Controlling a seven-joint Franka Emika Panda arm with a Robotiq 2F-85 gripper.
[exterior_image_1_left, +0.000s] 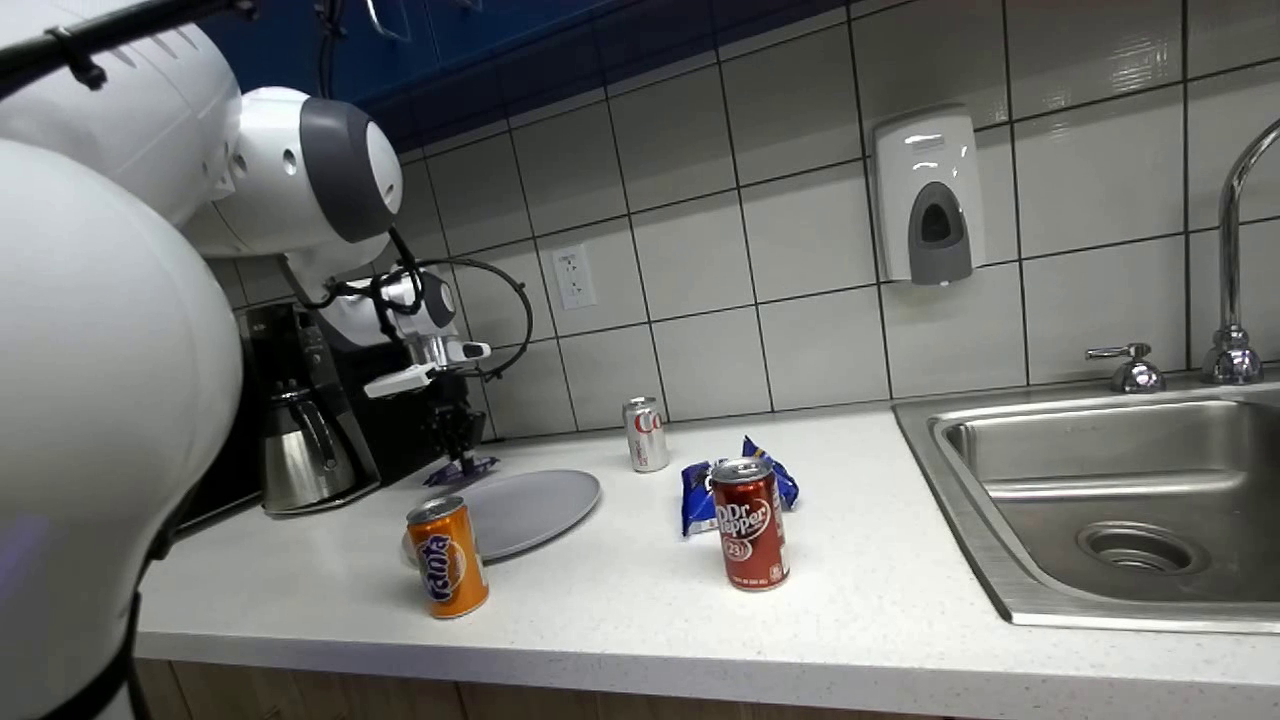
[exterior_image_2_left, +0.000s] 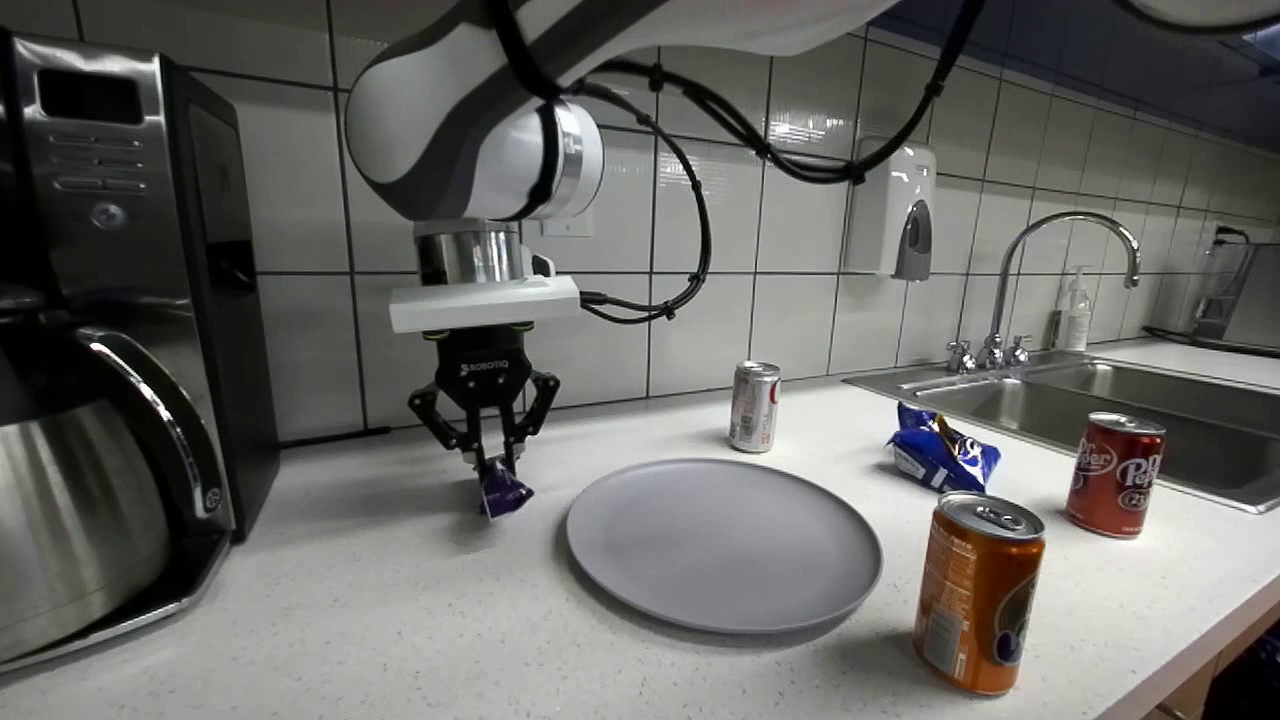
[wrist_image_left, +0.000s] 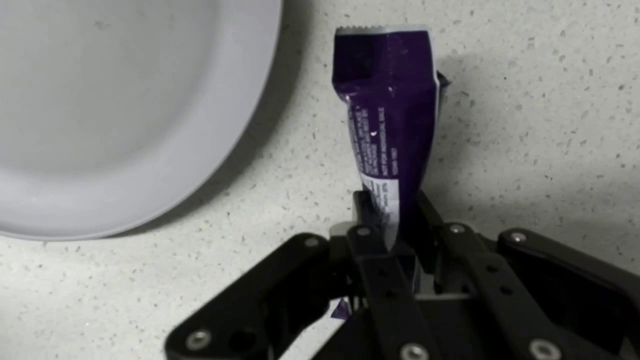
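Observation:
My gripper (exterior_image_2_left: 497, 462) is shut on a purple wrapped packet (exterior_image_2_left: 506, 492), with the fingers pinching its middle. In the wrist view the packet (wrist_image_left: 392, 120) sticks out past the fingertips (wrist_image_left: 393, 212), and its printed back faces the camera. A small purple corner shows on the near side, and the pinched part is hidden by the fingers. The packet is at or just above the white counter; I cannot tell whether it touches. A round grey plate (exterior_image_2_left: 725, 545) lies beside it, apart from it. The plate's rim (wrist_image_left: 250, 100) also shows in the wrist view.
An orange Fanta can (exterior_image_2_left: 978, 590) stands near the plate. A silver can (exterior_image_2_left: 754, 406), a blue packet (exterior_image_2_left: 943, 452) and a Dr Pepper can (exterior_image_2_left: 1115, 475) stand or lie toward the sink (exterior_image_1_left: 960, 500). A coffee maker with a steel carafe (exterior_image_2_left: 85, 510) is on the opposite side.

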